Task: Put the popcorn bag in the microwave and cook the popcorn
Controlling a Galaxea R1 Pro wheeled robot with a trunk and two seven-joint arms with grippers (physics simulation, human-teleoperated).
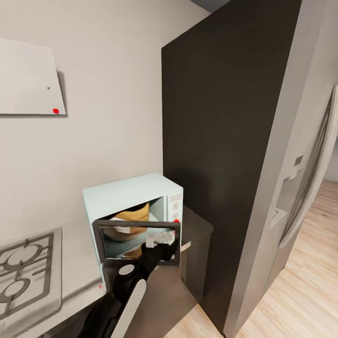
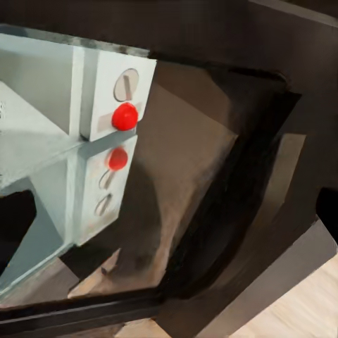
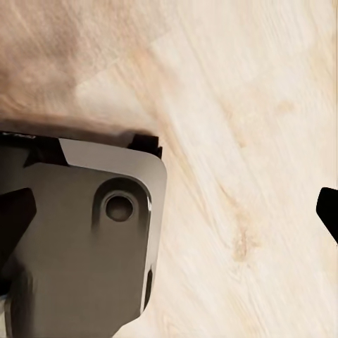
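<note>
My left arm (image 1: 123, 293) reaches up and forward from the bottom of the head view, black and white links stretched toward the microwave (image 1: 134, 197), and the left tool (image 1: 158, 245) sits right at the lower right corner of the door (image 1: 138, 241). The door hangs partly open in front of the cavity. I can't tell how wide the tool's jaws stand or whether they grip anything; it's a pale blur against the door frame.

Inside the microwave I see the popcorn bag (image 1: 134, 215), brown burlap, its top above the door edge and its white label through the glass. I can't make out any kernels from here.

The left wrist view looks past the control panel (image 2: 113, 144): a red knob (image 2: 124, 116), its reflection below it. The microwave stands on the grey tabletop (image 1: 80, 263), hob (image 1: 26, 274) to one side, fridge (image 1: 300, 188) to the other.

The right wrist view shows wooden floor (image 3: 239, 141) and a grey part of the robot's base (image 3: 77, 246); a dark fingertip (image 3: 329, 211) pokes in, cut off at the edge.
</note>
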